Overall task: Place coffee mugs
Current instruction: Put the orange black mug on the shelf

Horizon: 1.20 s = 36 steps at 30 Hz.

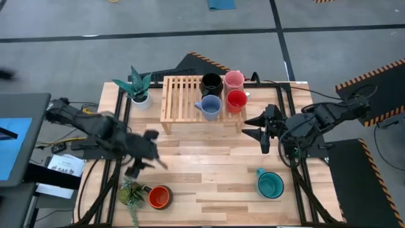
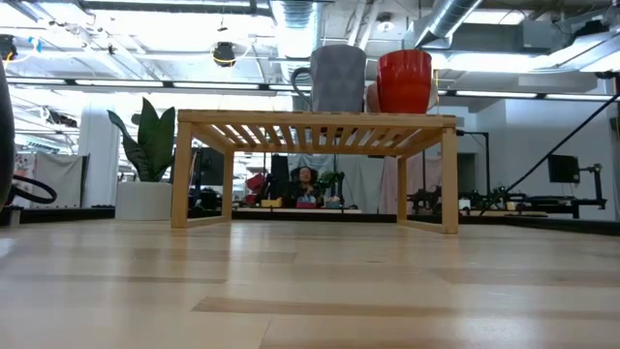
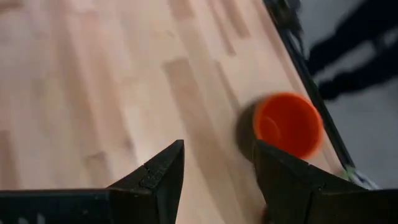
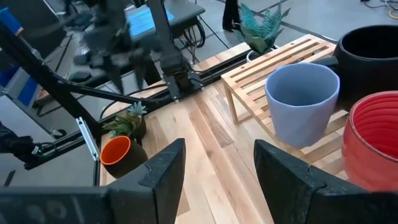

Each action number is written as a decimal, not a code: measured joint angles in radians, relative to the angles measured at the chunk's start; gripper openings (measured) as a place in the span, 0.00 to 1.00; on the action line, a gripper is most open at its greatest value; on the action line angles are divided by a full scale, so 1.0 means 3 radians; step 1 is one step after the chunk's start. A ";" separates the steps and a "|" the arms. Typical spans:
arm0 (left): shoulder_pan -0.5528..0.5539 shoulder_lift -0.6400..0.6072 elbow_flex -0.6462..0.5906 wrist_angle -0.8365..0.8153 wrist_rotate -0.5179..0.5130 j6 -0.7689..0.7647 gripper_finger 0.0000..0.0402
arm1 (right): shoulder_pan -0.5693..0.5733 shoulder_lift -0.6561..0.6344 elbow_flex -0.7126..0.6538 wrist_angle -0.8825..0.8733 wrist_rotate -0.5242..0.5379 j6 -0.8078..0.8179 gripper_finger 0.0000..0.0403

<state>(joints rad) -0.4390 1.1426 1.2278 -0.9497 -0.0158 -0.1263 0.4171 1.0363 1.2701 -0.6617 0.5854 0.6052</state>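
Observation:
On the wooden slatted rack point(image 1: 183, 95) stand the black mug point(image 1: 211, 83), the pale pink mug point(image 1: 233, 80), the red mug point(image 1: 236, 100) and the blue-grey mug point(image 1: 211, 106). The dark mug with the orange inside point(image 1: 159, 197) stands near the table's near left corner. The teal mug point(image 1: 270, 184) stands near the near right edge. My left gripper point(image 1: 150, 166) hovers open above the table, just beyond the orange-inside mug point(image 3: 287, 124). My right gripper point(image 1: 257, 125) is open beside the rack's right end, close to the red mug point(image 4: 376, 140) and the blue-grey mug point(image 4: 302, 102).
A potted plant point(image 1: 137, 87) stands at the rack's left end, and a small one point(image 1: 131, 193) sits beside the orange-inside mug. Bare wood lies in the table's middle point(image 1: 209, 164). Dark frame rails point(image 1: 297, 183) run along both sides. Beyond the rack, the room shows in the low view.

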 joint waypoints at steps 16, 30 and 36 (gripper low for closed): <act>-0.0787 0.1133 -0.0002 0.0305 -0.0246 -0.0770 0.43 | 0.0000 0.0001 0.0000 -0.0092 -0.0001 0.0165 0.54; -0.0774 0.1194 -0.0184 0.0330 -0.0239 -0.0828 0.43 | -0.0003 0.0001 0.0000 -0.0232 -0.0001 0.0165 0.54; -0.0771 0.1411 -0.0184 0.0402 -0.0189 -0.0785 0.43 | -0.0003 0.0001 0.0000 -0.0241 -0.0001 0.0164 0.54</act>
<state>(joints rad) -0.6704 1.5658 1.1726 -0.8290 -0.0726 -0.3618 0.4164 1.0367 1.2701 -0.7338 0.5850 0.6544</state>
